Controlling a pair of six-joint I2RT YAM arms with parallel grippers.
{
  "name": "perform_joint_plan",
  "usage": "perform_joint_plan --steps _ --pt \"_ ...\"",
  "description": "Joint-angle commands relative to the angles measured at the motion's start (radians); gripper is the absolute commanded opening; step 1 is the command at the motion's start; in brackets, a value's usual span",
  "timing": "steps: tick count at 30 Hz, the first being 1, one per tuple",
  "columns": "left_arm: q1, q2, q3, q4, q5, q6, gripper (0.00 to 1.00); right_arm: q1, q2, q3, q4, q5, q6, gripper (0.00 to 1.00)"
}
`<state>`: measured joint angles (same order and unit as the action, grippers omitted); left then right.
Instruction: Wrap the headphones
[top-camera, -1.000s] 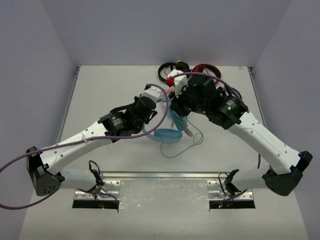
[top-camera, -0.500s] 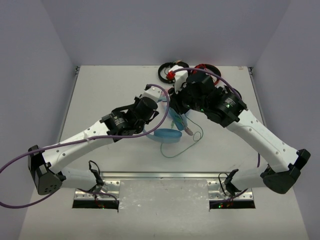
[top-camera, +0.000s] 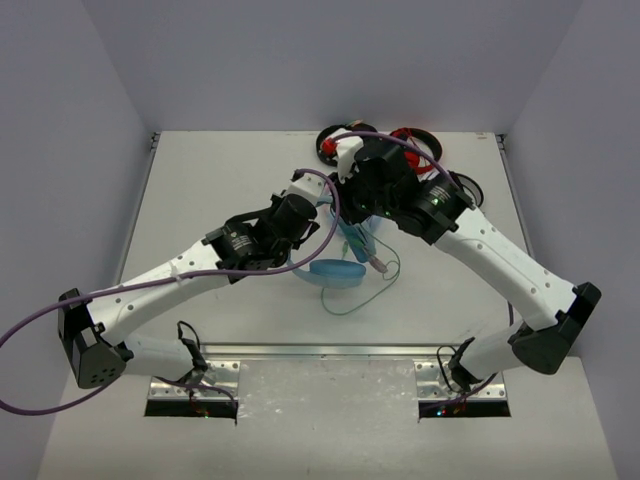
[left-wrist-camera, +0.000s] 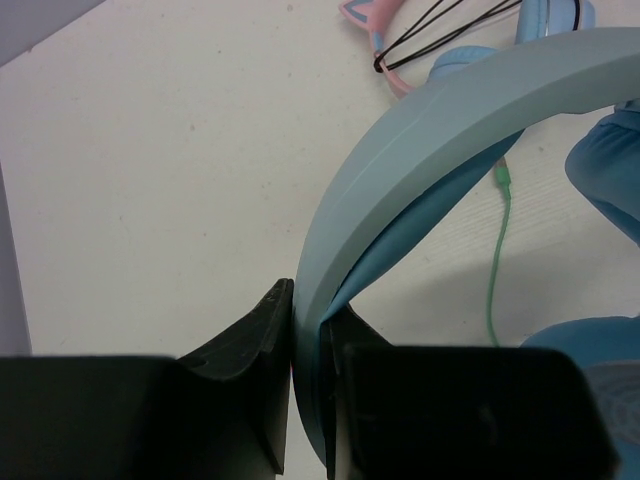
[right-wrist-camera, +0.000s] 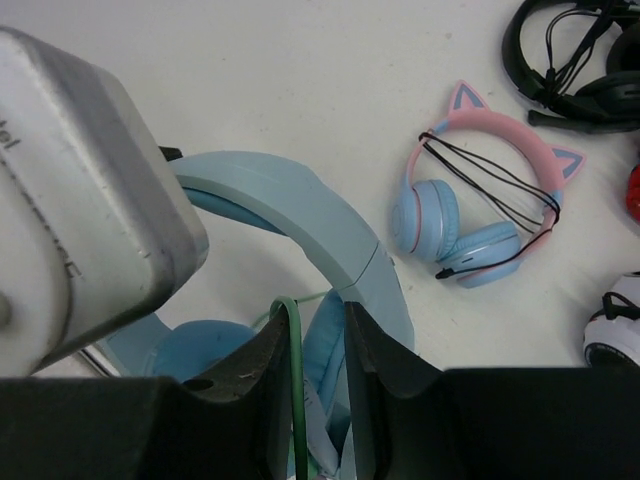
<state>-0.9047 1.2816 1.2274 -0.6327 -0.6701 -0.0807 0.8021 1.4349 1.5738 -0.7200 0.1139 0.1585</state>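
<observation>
1. The left fingers (left-wrist-camera: 308, 325) are clenched on the pale blue headband of the headphones (left-wrist-camera: 430, 130), with one finger on each face of the band.
2. From that grip the band arches up and away from the left fingers. It is tilted on edge above the white surface (top-camera: 220, 180).
3. One round blue cup shows just beside the left fingers on their right. The other cup hangs at the far end of the arch.
4. The right fingers (right-wrist-camera: 318, 350) stand a little apart, and the gap is wider than the thin green cable (right-wrist-camera: 297, 400) that runs up through it.
5. The cable bends over just past the right fingertips and drops away to their left. I cannot tell whether either finger presses on it.
6. The blue band curves right in front of the right fingers, and a padded cup lies below and behind them.
7. Seen from above, both arms meet over the headphones mid-surface. A loose loop of the cable lies on the surface on the near side of the fingers.
8. Beyond the right fingers, well apart, lies a pink-and-blue pair with cat ears (right-wrist-camera: 505, 125). A black pair (right-wrist-camera: 612, 92) sits further off.
</observation>
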Motion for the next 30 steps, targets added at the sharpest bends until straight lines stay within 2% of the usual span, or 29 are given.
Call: perform_joint_plan --steps 1,6,12,16,19,21,24,25,26,28,30 --pt "-0.01 -0.051 0.038 0.1 0.014 -0.036 0.0 0.003 0.01 0.052 0.008 0.081 -0.005 0.26" --pt "-0.008 -0.074 0.027 0.102 0.004 -0.036 0.0 -0.035 -0.034 0.014 0.024 0.144 -0.01 0.23" --pt "-0.01 -0.117 0.024 0.129 0.039 -0.041 0.0 -0.153 -0.076 -0.046 0.017 0.09 -0.036 0.21" --pt "-0.01 -0.171 0.02 0.153 0.076 -0.037 0.0 -0.219 -0.155 -0.161 0.085 0.024 -0.056 0.31" --pt "-0.01 -0.202 0.032 0.157 0.098 -0.036 0.0 -0.254 -0.215 -0.248 0.187 -0.075 -0.086 0.39" --pt "-0.01 -0.212 0.047 0.156 0.132 -0.057 0.0 -0.291 -0.246 -0.31 0.23 -0.193 -0.099 0.4" --pt "-0.01 -0.235 0.092 0.134 0.153 -0.122 0.0 -0.366 -0.283 -0.429 0.364 -0.391 -0.057 0.36" --pt "-0.01 -0.243 0.105 0.125 0.152 -0.137 0.0 -0.379 -0.31 -0.467 0.458 -0.428 -0.044 0.29" --pt "-0.01 -0.246 0.136 0.105 0.155 -0.175 0.01 -0.385 -0.324 -0.547 0.512 -0.488 -0.04 0.26" --pt "-0.01 -0.261 0.167 0.084 0.152 -0.217 0.0 -0.386 -0.355 -0.621 0.694 -0.514 -0.022 0.17" --pt "-0.01 -0.29 0.202 0.079 0.167 -0.28 0.01 -0.389 -0.361 -0.714 0.813 -0.526 0.007 0.15"
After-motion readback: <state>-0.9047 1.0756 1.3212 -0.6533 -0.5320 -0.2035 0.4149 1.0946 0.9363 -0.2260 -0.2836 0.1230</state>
